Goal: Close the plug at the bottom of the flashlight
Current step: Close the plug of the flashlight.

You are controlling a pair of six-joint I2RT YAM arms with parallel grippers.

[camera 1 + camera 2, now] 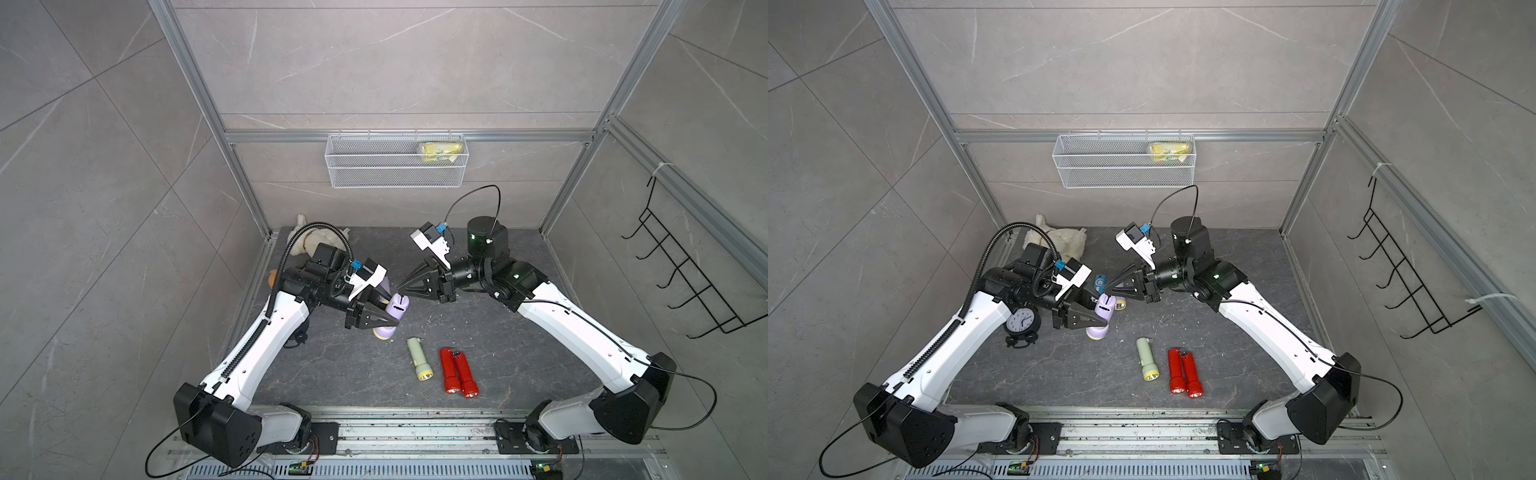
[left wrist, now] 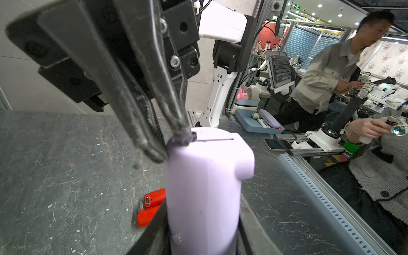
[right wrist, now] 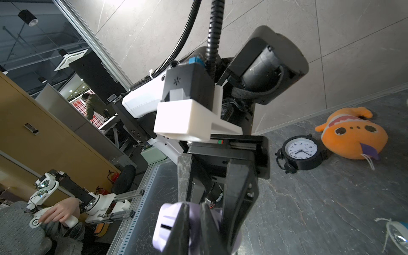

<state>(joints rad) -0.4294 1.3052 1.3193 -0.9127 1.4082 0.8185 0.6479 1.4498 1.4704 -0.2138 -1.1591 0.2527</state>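
My left gripper [image 1: 392, 311] is shut on the body of a lilac flashlight [image 1: 384, 332] and holds it upright above the dark table, bottom end up. On that bottom face [image 2: 220, 143] a dark charging slot [image 2: 214, 139] shows. My right gripper [image 1: 398, 286] reaches in from the right, its tips at the rim of that end. In the right wrist view its fingers [image 3: 181, 223] stand almost together with a strip of lilac between them, the flashlight's body behind them. In the left wrist view the flashlight [image 2: 205, 187] fills the space between my own jaws.
A pale green flashlight [image 1: 419, 358] and two red flashlights [image 1: 457, 372] lie on the table near the front. A black alarm clock [image 1: 1022, 322] stands under my left arm. Plush toys [image 1: 309, 239] lie at the back left. A wire basket [image 1: 395, 166] hangs on the back wall.
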